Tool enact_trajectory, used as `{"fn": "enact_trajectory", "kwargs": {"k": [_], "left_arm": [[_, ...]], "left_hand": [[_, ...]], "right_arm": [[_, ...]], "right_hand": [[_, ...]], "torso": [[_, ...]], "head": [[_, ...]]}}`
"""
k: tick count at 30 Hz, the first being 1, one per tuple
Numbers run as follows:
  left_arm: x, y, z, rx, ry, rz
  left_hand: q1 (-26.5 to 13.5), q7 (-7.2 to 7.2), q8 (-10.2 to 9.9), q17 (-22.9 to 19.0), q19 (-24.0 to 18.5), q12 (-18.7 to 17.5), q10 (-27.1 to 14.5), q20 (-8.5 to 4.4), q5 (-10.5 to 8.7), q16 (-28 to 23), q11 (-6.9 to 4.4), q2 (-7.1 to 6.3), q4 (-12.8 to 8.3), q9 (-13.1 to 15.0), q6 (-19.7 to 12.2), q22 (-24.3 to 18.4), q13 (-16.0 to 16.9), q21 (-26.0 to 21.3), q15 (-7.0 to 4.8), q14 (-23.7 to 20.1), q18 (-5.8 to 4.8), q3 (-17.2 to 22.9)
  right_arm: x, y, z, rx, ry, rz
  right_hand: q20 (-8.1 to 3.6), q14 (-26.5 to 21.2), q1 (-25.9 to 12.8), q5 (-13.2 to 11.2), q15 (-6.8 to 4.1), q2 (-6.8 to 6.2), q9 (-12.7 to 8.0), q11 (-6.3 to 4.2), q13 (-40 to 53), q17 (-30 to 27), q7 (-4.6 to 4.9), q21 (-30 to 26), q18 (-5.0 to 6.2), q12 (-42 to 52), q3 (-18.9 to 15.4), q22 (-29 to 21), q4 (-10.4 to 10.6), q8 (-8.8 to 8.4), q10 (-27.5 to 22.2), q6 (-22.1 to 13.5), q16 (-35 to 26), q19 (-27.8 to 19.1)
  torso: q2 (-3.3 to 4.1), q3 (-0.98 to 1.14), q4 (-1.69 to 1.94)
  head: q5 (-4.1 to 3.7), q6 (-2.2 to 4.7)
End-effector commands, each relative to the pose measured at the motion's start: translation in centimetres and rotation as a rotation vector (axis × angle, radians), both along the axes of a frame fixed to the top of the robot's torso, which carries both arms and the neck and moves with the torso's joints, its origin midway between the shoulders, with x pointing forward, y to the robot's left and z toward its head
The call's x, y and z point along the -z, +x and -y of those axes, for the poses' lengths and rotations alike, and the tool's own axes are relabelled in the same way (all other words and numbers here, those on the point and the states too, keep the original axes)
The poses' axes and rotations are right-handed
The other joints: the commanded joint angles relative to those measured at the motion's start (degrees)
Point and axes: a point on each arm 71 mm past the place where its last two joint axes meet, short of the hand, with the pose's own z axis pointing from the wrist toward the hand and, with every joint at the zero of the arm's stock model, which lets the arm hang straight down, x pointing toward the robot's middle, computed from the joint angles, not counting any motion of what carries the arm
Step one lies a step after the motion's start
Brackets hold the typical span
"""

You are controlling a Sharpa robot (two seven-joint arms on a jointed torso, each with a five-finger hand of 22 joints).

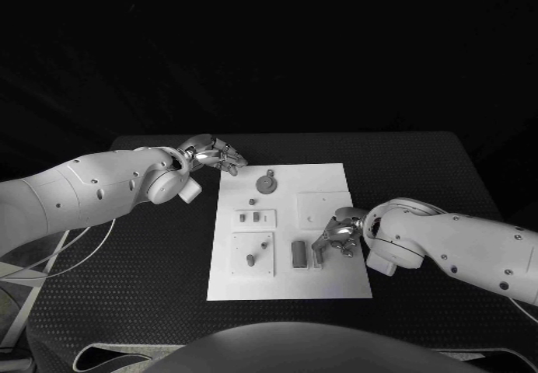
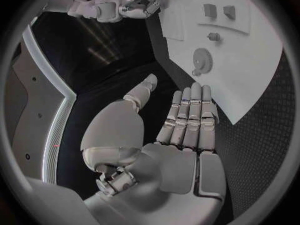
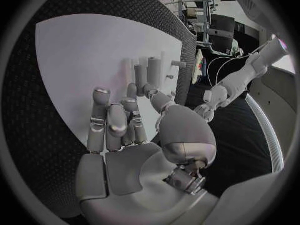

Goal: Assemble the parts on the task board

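In the middle of the tabletop (image 1: 134, 295) lies the task board (image 1: 325, 289). The right robot hand (image 1: 340, 231) pinches a grey part between thumb and forefinger. The left robot hand (image 1: 211, 155) is partly open.

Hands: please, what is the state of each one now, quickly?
Left hand: open, fingers straight, holding nothing, beside the board.
Right hand: over the board; it pinches a grey part.

I found no text, label, brand, number or sign that I could read on anything in front of me.
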Motion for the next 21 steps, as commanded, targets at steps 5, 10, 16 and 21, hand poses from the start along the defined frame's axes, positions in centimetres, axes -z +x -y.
{"fn": "enact_trajectory", "kwargs": {"k": [5, 10, 16, 21], "left_arm": [[-0.04, -0.02, 0.31, 0.019, -0.002, -0.001], [-0.04, -0.02, 0.19, 0.015, 0.0, -0.001], [-0.05, -0.02, 0.29, 0.018, -0.001, 0.0], [-0.04, -0.04, 0.24, 0.018, -0.001, -0.001]], "left_hand": [[-0.37, -0.09, 0.18, 0.1, -0.42, 0.27, -0.52, -0.15, 0.0, -0.32, 0.01, 0.25, 0.01, -0.08, -0.37, -0.09, -0.09, 0.19, 0.39, 0.01, -0.93, -0.28], [-0.34, -0.08, 0.15, 0.15, -0.42, 0.29, -0.54, -0.16, 0.0, -0.36, 0.01, 0.33, 0.0, -0.1, -0.43, -0.1, -0.11, 0.2, 0.39, 0.01, -0.92, -0.25], [-0.33, -0.06, 0.13, 0.19, -0.43, 0.3, -0.55, -0.15, 0.0, -0.39, 0.02, 0.31, -0.02, -0.11, -0.47, -0.11, -0.12, 0.2, 0.4, 0.01, -0.93, -0.26], [-0.33, -0.05, 0.13, 0.21, -0.44, 0.3, -0.56, -0.15, 0.0, -0.41, 0.02, 0.32, -0.02, -0.12, -0.49, -0.11, -0.13, 0.2, 0.4, 0.01, -0.93, -0.26]], "right_arm": [[0.45, -0.23, -0.29, -0.008, 0.003, -0.013], [0.63, -0.22, -0.12, -0.003, -0.001, -0.011], [0.67, -0.27, -0.24, -0.007, 0.0, -0.013], [0.81, -0.38, -0.25, -0.012, -0.002, -0.02]], "right_hand": [[-0.06, -0.03, 1.63, 0.18, -0.26, 2.0, 0.08, -0.23, -0.06, -0.08, 1.04, 0.14, 1.05, 0.33, 0.55, 1.1, -0.37, 0.31, 0.7, -0.85, 0.24, 0.12], [-0.06, -0.03, 1.62, 0.18, -0.26, 2.01, 0.07, -0.23, -0.06, -0.09, 1.04, 0.14, 1.05, 0.33, 0.55, 1.1, -0.38, 0.29, 0.71, -0.86, 0.23, 0.12], [-0.05, -0.06, 1.61, 0.18, -0.26, 2.01, 0.07, -0.23, -0.07, -0.15, 1.05, 0.14, 1.05, 0.33, 0.54, 1.09, -0.37, 0.28, 0.71, -0.87, 0.22, 0.12], [-0.05, -0.08, 1.56, 0.18, -0.26, 1.97, 0.06, -0.22, -0.07, -0.21, 1.06, 0.14, 1.05, 0.33, 0.52, 1.09, -0.37, 0.26, 0.71, -0.88, 0.2, 0.11]], "torso": [[0.0, 0.03, 0.02], [-0.01, 0.03, 0.01], [0.01, 0.01, -0.03], [-0.01, 0.02, 0.02]], "head": [[-0.19, 0.0], [-0.03, 0.0], [0.0, 0.0], [-0.04, 0.0]]}}
